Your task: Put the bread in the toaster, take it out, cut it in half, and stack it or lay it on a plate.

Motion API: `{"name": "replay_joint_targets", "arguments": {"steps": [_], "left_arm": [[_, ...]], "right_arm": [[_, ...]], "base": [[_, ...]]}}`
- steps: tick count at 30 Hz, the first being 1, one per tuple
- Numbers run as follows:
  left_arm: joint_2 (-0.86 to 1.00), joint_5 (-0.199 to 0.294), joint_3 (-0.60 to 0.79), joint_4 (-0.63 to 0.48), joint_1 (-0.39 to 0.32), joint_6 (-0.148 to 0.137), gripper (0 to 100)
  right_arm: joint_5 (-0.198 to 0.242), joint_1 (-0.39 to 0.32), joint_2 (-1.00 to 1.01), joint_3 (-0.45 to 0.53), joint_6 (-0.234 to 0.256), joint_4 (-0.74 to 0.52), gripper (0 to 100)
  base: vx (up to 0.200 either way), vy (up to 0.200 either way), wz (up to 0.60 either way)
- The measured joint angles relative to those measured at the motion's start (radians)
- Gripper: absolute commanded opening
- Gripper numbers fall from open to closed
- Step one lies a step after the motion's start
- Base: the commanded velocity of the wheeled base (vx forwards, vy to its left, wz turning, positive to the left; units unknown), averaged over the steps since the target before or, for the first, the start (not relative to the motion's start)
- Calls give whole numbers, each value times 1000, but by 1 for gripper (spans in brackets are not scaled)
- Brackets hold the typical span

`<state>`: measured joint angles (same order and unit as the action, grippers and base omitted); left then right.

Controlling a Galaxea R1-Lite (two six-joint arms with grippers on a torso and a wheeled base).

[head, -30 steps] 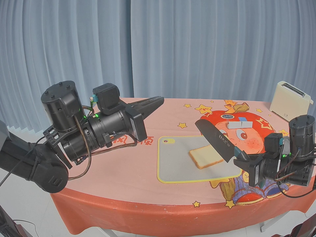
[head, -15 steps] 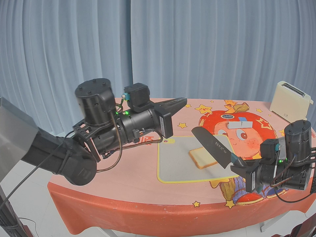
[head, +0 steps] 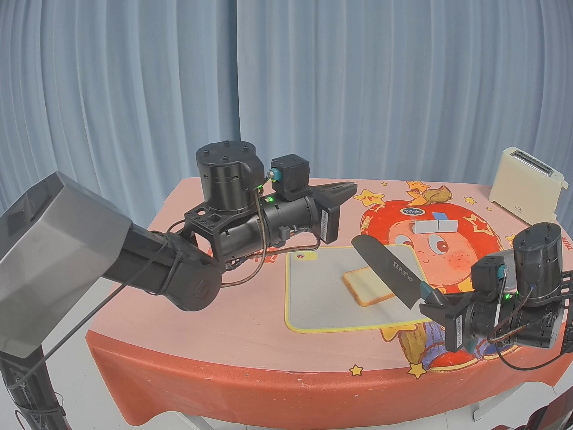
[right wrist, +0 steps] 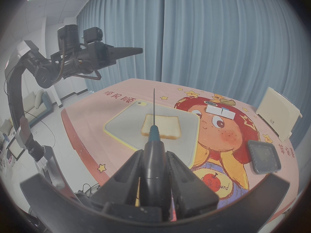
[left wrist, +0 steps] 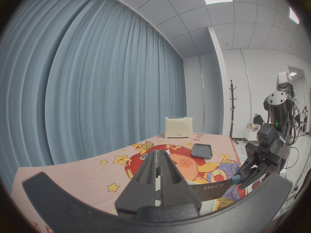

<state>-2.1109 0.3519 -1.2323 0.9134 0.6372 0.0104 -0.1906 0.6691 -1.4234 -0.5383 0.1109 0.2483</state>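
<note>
A blue-grey curtain (head: 298,61) hangs behind a round table (head: 239,329) covered with an orange cartoon-print cloth. A grey cutting board (head: 316,294) with a yellow rim lies near the middle of the table.

The left gripper (head: 351,188) hangs in the air above the table, beyond the board's far left corner, and points towards the robot's right. Its fingers (left wrist: 147,169) are pressed together with only a thin slit between them, and they hold nothing.

A cream toaster (head: 525,183) stands at the far right edge of the table, well apart from the board.

The right gripper (head: 434,304) sits low over the table, just to the right of the board. Its fingers (right wrist: 184,178) are clamped on the handle of a dark kitchen knife (head: 391,267). The blade slants up and leftward over the board, above the right part of the bread. In the right wrist view the blade is edge-on and lines up with the left part of the slice.

The bread (head: 364,285), a single whole slice, lies flat on the right half of the board.

A dark square plate (right wrist: 264,156) lies on the cloth between the toaster and the near right edge. Two small white tags (head: 436,226) lie side by side on the cloth beyond the board.
</note>
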Motion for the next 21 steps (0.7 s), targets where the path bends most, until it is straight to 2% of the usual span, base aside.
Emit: {"name": "replay_joint_targets", "arguments": {"steps": [8, 14, 21], "left_arm": [[-71, 2, -69, -31, 2, -5, 0], [-122, 3, -96, -54, 14, -58, 0], [-161, 2, -103, -57, 29, -65, 0]], "right_arm": [[-2, -3, -11, 6, 0, 1, 0], [-4, -8, -26, 6, 0, 1, 0], [-4, -11, -44, 1, 1, 3, 0]], "base": [[0, 0, 0], [0, 0, 0], [0, 0, 0]]}}
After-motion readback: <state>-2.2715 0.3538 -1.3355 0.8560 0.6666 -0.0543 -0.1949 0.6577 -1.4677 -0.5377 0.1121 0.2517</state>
